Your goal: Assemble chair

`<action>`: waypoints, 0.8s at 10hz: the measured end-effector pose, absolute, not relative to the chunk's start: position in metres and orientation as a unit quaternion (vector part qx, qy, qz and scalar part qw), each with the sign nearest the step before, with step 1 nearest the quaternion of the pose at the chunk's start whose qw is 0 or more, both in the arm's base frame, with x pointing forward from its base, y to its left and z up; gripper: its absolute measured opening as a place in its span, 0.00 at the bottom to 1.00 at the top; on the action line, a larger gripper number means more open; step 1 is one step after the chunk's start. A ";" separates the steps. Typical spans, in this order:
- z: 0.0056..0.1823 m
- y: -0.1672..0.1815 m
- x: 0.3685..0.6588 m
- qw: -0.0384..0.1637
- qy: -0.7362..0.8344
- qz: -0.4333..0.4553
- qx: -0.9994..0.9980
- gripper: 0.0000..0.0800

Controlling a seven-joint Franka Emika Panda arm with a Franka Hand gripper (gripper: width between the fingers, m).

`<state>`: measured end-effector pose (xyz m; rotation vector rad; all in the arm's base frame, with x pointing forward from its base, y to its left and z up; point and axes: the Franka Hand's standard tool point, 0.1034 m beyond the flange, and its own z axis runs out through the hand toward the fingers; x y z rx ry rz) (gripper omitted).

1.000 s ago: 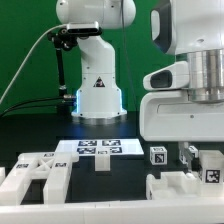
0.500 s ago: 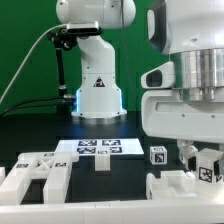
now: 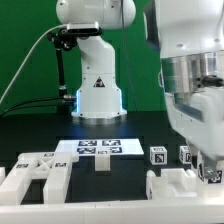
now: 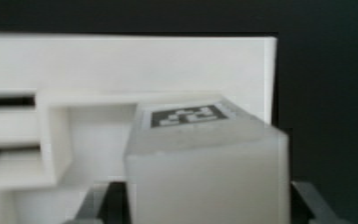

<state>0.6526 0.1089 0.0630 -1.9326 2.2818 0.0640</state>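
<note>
Green backdrop and a black tabletop [image 3: 40, 140] frame the scene, with the thin flat white marker board [image 3: 100, 147] lying near the arm's base. Matte white blocky chair parts sit along the near edge: a notched block [image 3: 38, 172] at the exterior view's left, a slab [image 3: 180, 188] at its right. Above that slab the two-finger gripper [image 3: 205, 165] stands low. In the wrist view its dark fingers [image 4: 96, 203] flank a tagged white post [image 4: 202, 165]; they are gripping it.

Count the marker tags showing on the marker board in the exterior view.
4. They sit two by two on the marker board, mid-table in front of the arm's base: two on top, two below. The frame is small, so others may go unseen.
</note>
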 end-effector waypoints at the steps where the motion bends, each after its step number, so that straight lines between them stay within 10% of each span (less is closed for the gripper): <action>1: 0.063 0.108 0.652 0.081 0.785 0.026 -0.613 0.38; 6: 0.063 0.102 0.648 0.074 0.833 0.025 -0.547 0.38; 7: 0.064 0.101 0.648 0.075 0.831 0.024 -0.551 0.60; 8: 0.075 0.098 0.652 0.083 0.816 0.019 -0.572 0.60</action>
